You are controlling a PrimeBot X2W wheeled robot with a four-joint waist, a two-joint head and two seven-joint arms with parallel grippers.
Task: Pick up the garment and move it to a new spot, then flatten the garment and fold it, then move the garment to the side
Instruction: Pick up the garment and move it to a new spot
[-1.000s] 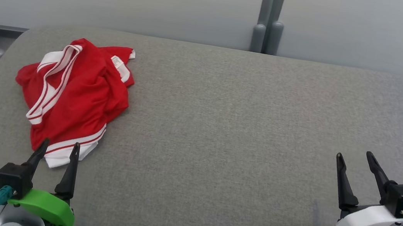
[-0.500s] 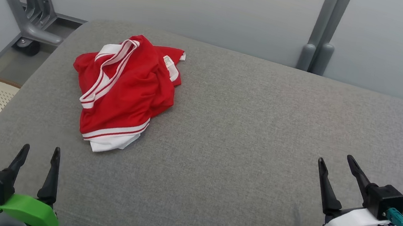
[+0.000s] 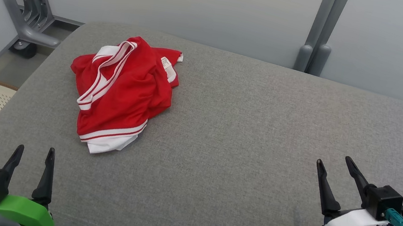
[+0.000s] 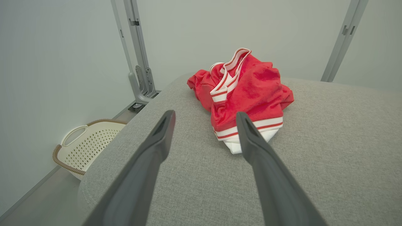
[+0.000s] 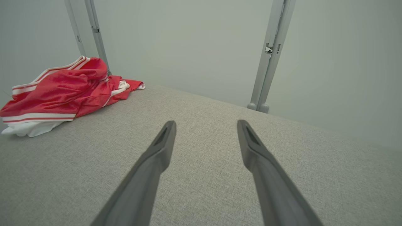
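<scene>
Getting ready to grab the red garment (image 3: 122, 91), with nothing in our fingers yet.
The two fingers of our left gripper (image 3: 35, 148) are spread wide and hold nothing, and so are those of our right gripper (image 3: 333, 160). We hold both low at the near edge of the grey pad (image 3: 241, 134), one by each near corner. The garment lies bunched up on the pad's far left part, apart from both. We think the left gripper should go first, since it points at the heap.
</scene>
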